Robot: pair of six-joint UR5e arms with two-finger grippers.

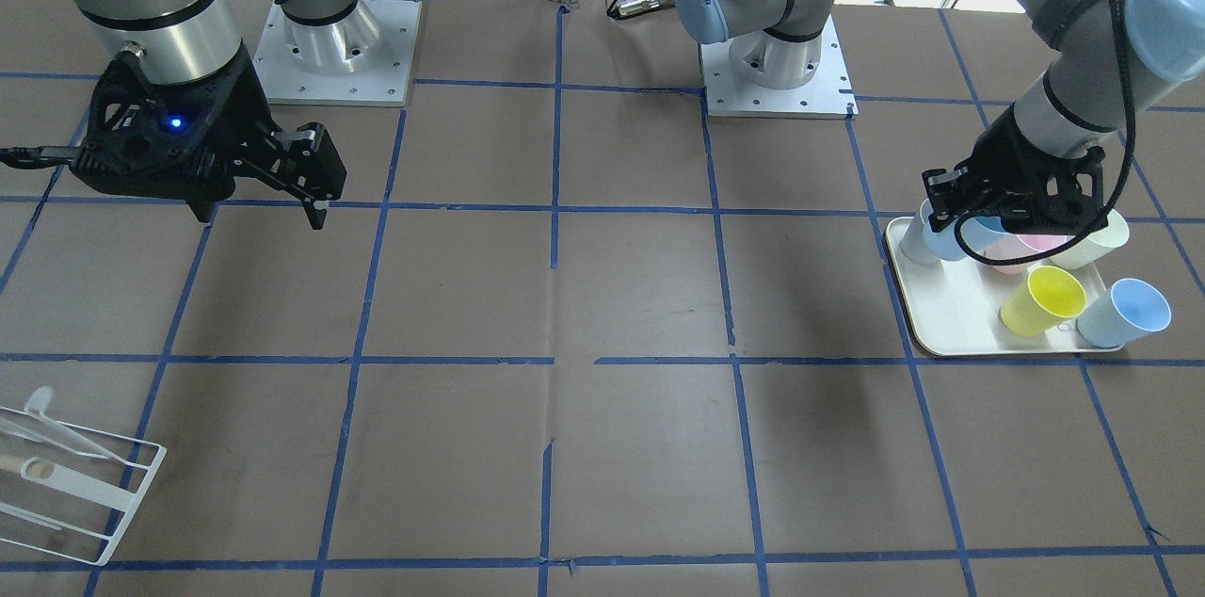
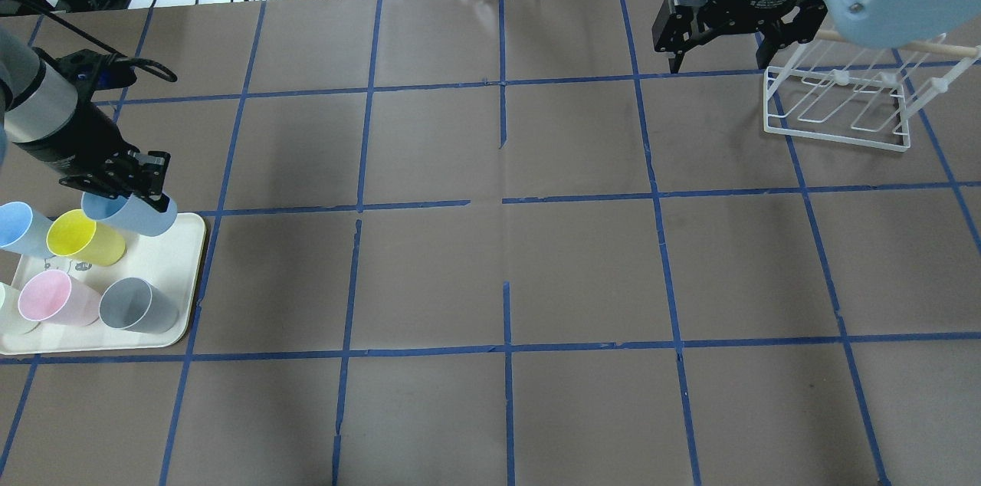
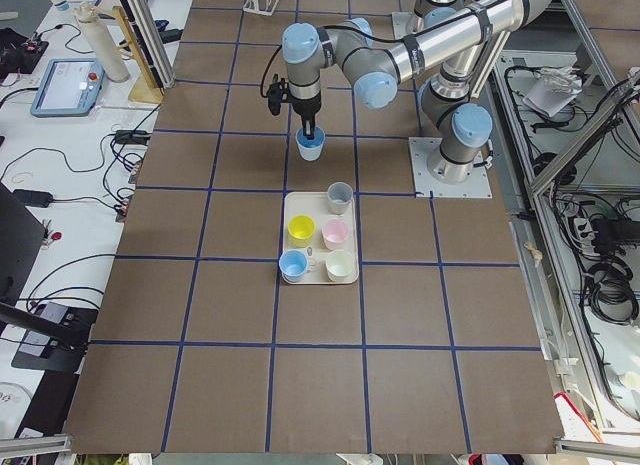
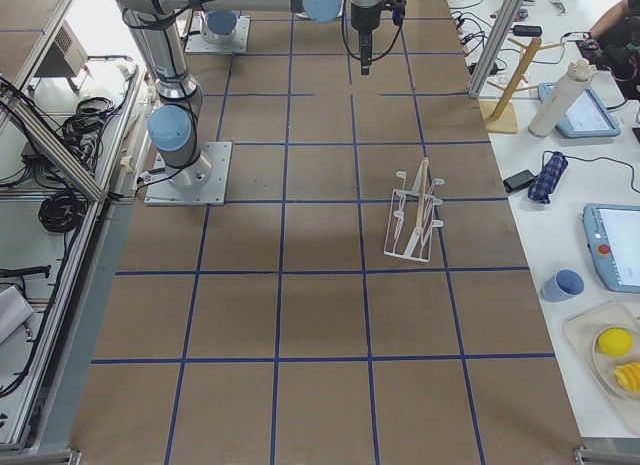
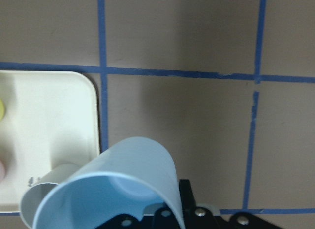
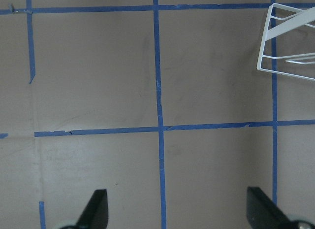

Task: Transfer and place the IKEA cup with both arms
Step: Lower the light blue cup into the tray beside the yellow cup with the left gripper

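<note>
My left gripper (image 2: pixel 146 191) is shut on the rim of the light-blue IKEA cup (image 2: pixel 136 215) and holds it tilted above the far right corner of the cream tray (image 2: pixel 190 279). The cup fills the bottom of the left wrist view (image 5: pixel 118 189). In the front view the cup (image 1: pixel 949 239) hangs under the left gripper (image 1: pixel 962 209). In the left side view it (image 3: pixel 311 143) is raised well clear of the tray (image 3: pixel 305 205). My right gripper (image 2: pixel 720 49) is open and empty, hovering at the far right beside the rack; its fingers (image 6: pixel 98 209) stand wide apart.
On the tray stand a second blue cup (image 2: pixel 19 225), a yellow cup (image 2: pixel 80 237), a pink cup (image 2: pixel 50 296), a grey cup (image 2: pixel 138 304) and a cream cup at the edge. A white wire rack (image 2: pixel 835 106) stands at the far right.
</note>
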